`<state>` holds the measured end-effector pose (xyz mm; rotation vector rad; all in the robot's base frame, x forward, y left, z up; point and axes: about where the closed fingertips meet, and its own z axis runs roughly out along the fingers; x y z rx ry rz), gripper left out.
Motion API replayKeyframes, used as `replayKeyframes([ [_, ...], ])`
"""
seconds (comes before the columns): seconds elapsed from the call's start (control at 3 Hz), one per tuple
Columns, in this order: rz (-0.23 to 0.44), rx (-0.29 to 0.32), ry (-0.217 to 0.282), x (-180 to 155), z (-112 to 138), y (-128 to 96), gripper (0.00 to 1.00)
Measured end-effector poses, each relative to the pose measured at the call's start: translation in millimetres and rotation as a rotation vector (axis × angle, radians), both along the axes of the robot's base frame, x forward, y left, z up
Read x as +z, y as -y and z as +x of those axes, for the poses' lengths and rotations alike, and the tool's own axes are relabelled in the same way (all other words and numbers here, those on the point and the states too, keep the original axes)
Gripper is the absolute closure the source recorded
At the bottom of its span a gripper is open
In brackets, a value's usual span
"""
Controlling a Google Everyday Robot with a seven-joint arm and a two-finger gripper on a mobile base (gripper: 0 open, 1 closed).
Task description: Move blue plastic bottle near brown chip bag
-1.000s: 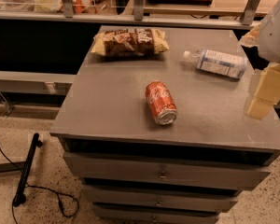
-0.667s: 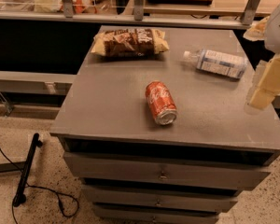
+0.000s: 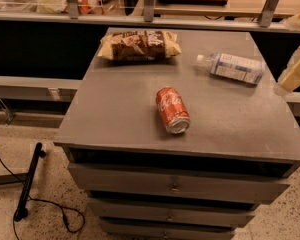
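- Gripper [image 3: 291, 79] hangs over the table's [image 3: 115, 114] 3 o'clock edge, near the blue plastic bottle [image 3: 235, 68] but apart from it; it is fully open.
- Bottle lies on its side, long axis 10-to-4 o'clock, cap toward the brown chip bag [image 3: 139, 45].
- Bare tabletop lies between them; the soda can [image 3: 172, 110] sits at the bottle's 7 o'clock.

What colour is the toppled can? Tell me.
Red-orange metal soda can, camera view; pincer at right edge.
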<state>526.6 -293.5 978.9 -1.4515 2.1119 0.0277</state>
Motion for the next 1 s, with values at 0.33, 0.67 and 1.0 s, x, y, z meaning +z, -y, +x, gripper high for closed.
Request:
replayKeyframes([
  [0.33,0.05,-0.06,0.002,-14.2,19.8,40.4,0.0],
  [0.67,0.083,-0.11,-0.038,-43.1,41.1,76.7,0.0],
  [1.0,0.079,-0.108,-0.039,-44.1,42.0,75.5,0.0],
])
